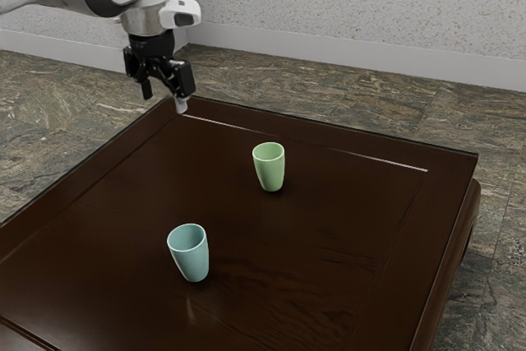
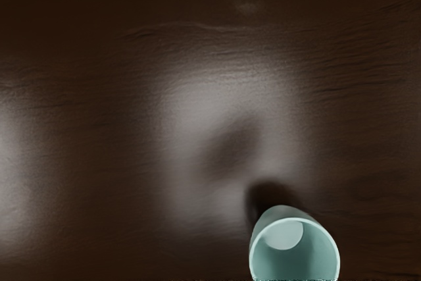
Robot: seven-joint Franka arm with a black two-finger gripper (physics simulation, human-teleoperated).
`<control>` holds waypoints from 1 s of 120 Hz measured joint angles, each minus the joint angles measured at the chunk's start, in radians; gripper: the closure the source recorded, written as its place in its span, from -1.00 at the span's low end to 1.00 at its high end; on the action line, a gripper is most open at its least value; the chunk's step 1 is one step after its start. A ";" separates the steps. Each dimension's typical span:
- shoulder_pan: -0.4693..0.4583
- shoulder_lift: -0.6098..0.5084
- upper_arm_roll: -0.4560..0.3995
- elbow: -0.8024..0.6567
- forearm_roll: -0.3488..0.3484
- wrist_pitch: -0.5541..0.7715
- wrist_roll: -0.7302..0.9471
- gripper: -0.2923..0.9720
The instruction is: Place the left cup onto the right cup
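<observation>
Teal cup (image 1: 188,252) is sitting untouched; gripper (image 1: 165,100) is hovering spread apart, empty.
Best approach is likely dropping straight, pinching one wall, lifting upright toward green cup (image 1: 269,166).

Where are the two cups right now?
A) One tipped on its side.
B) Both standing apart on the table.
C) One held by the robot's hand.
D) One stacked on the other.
B: the blue cup and the green cup stand upright and apart on the table, and the gripper hangs empty above its far corner.
</observation>
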 joint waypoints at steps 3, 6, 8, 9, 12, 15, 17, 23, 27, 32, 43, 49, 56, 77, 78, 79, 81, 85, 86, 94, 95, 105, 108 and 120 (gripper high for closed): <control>-0.001 0.000 0.000 0.000 0.000 -0.001 -0.001 -0.54; -0.001 0.000 0.000 0.000 -0.001 -0.003 -0.003 -0.54; -0.001 0.000 0.000 0.000 -0.001 -0.003 -0.004 -0.54; 0.000 0.000 0.000 0.000 -0.001 -0.004 -0.004 -0.54; 0.002 0.001 0.000 0.000 -0.001 -0.005 -0.005 -0.54; 0.004 0.003 -0.001 0.000 -0.002 -0.005 -0.007 -0.54; 0.006 0.004 -0.001 0.000 -0.002 -0.006 -0.008 -0.54; 0.013 0.007 -0.006 -0.002 -0.002 -0.004 -0.010 -0.54; 0.014 0.008 -0.011 -0.005 -0.002 -0.003 -0.013 -0.54; 0.006 0.012 -0.015 -0.010 -0.002 -0.002 -0.018 -0.54; -0.038 0.028 -0.018 -0.024 -0.001 0.011 -0.028 -0.54; -0.063 0.037 -0.018 -0.041 -0.002 0.022 -0.034 -0.54; -0.078 0.041 -0.019 -0.086 -0.004 0.041 -0.041 -0.54; -0.093 0.055 -0.019 -0.218 -0.011 0.122 -0.061 -0.54; -0.095 0.056 -0.019 -0.226 -0.011 0.127 -0.062 -0.54; -0.096 0.057 -0.019 -0.234 -0.011 0.133 -0.062 -0.54; -0.099 0.058 -0.019 -0.250 -0.012 0.144 -0.064 -0.54; -0.104 0.061 -0.019 -0.283 -0.012 0.168 -0.067 -0.54; -0.105 0.062 -0.019 -0.290 -0.012 0.174 -0.067 -0.54; -0.111 0.072 -0.018 -0.333 -0.014 0.217 -0.073 -0.54; -0.112 0.073 -0.018 -0.337 -0.014 0.221 -0.073 -0.54; -0.115 0.092 -0.018 -0.370 -0.015 0.264 -0.079 -0.54; -0.115 0.098 -0.018 -0.382 -0.016 0.278 -0.081 -0.54; -0.122 0.114 -0.020 -0.434 -0.019 0.332 -0.089 -0.54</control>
